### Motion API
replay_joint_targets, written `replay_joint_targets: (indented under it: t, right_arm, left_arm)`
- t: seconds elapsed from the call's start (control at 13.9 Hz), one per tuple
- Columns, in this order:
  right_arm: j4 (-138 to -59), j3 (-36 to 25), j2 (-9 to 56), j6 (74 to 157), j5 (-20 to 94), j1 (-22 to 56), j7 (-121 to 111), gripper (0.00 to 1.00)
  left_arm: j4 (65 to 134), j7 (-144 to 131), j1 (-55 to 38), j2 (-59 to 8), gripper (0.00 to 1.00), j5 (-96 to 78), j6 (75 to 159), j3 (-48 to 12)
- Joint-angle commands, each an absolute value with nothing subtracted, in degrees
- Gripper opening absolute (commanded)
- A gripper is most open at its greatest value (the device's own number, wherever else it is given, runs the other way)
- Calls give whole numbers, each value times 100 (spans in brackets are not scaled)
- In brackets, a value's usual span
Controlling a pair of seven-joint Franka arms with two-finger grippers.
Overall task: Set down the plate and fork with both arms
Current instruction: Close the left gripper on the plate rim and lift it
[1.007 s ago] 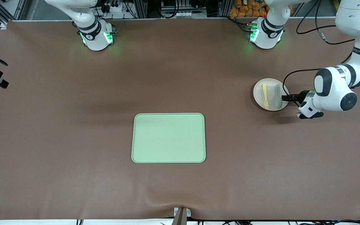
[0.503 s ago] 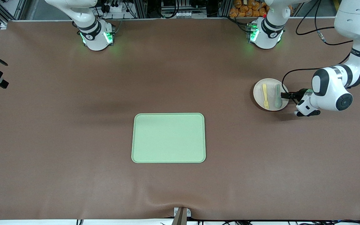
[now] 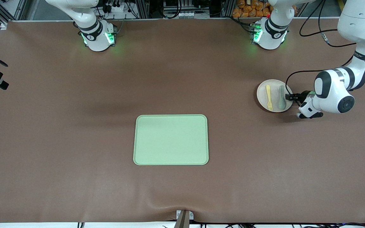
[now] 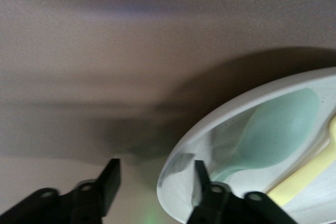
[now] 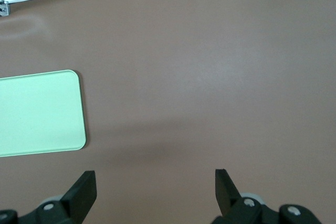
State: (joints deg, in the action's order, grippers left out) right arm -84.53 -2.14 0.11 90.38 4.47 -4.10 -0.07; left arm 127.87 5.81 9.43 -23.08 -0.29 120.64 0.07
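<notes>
The small off-white plate (image 3: 260,95) lies toward the left arm's end of the table. On it lie the pale yellow fork (image 3: 268,96) and a grey-green spoon (image 3: 282,98), side by side. My left gripper (image 3: 288,97) is open at the plate's rim beside the spoon. In the left wrist view (image 4: 156,165) one finger is over the plate (image 4: 181,187) and the other is outside the rim, with the spoon (image 4: 278,129) and the fork (image 4: 310,169) close by. My right gripper (image 5: 155,177) is open and empty, high over bare table.
A rectangular light-green tray (image 3: 170,139) lies mid-table, nearer to the front camera than the plate; its corner shows in the right wrist view (image 5: 37,111). A cable loops from the left arm next to the plate. My right gripper's black fingers hang at the right arm's end.
My left gripper has moved a little toward the plate and now straddles its rim. The plate, fork and spoon have not moved.
</notes>
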Motion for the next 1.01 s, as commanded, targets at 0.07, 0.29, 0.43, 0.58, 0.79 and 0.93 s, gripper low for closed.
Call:
replay_joint_targets:
  t: [0.07,0.29,0.43,0.58,0.79,0.93]
  right_arm:
    - [-8420,-141,18,8991,580,-545,44,100]
    - [-8420,-141,18,8991,580,-554,44,100]
    - [-8420,-141,18,8991,580,-554,44,100]
    - [-8420,-141,18,8991,580,-554,44,100]
    - [-8420,-141,18,8991,580,-554,44,100]
    - [-8420,-141,18,8991,580,-554,44,100]
  left_arm:
    - [12788,650,984,-2285,4,79,12129,-44]
    - [12744,659,984,-2259,0,70,12129,-61]
    - [12648,668,984,-2241,0,70,12129,-70]
    - [12455,668,941,-2241,0,27,12120,-97]
    - [11867,607,906,-2329,0,-44,12085,-465]
    - [11437,615,905,-2373,0,-420,11919,-632]
